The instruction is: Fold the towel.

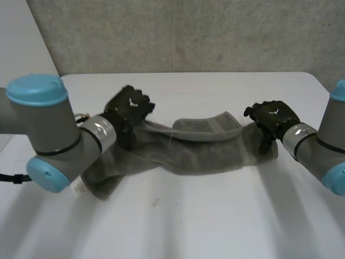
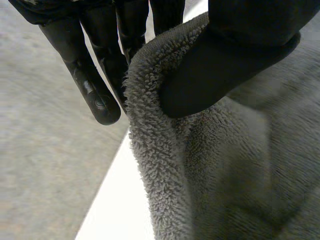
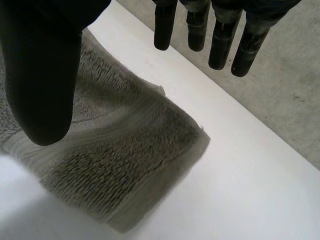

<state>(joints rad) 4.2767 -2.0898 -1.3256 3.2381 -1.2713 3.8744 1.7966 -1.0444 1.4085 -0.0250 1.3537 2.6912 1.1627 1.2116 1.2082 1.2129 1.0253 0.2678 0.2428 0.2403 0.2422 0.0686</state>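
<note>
While the grey towel (image 1: 205, 148) lies stretched sideways across the middle of the white table (image 1: 178, 226), it looks only partly folded to me. A strip along its far edge is turned over onto the body of the cloth, and the whole thing sags in a crooked, rumpled band rather than a neat rectangle. The left hand (image 1: 128, 108) is at the far edge of the towel's left part. From its wrist you can see the thumb (image 2: 225, 65) pressing a rolled lip of terry against the fingers (image 2: 95, 90), so that hand is pinching the cloth. The right hand (image 1: 272, 116) hangs over the towel's right end, its fingers (image 3: 220, 40) straight and held away from the thumb. The corner lies flat on the table beneath the palm, with nothing gripped. I'd judge the job to be at an early stage: one end is caught and the other not yet taken. The real fold, bringing the halves together and squaring the edges, is all left to do.
</note>
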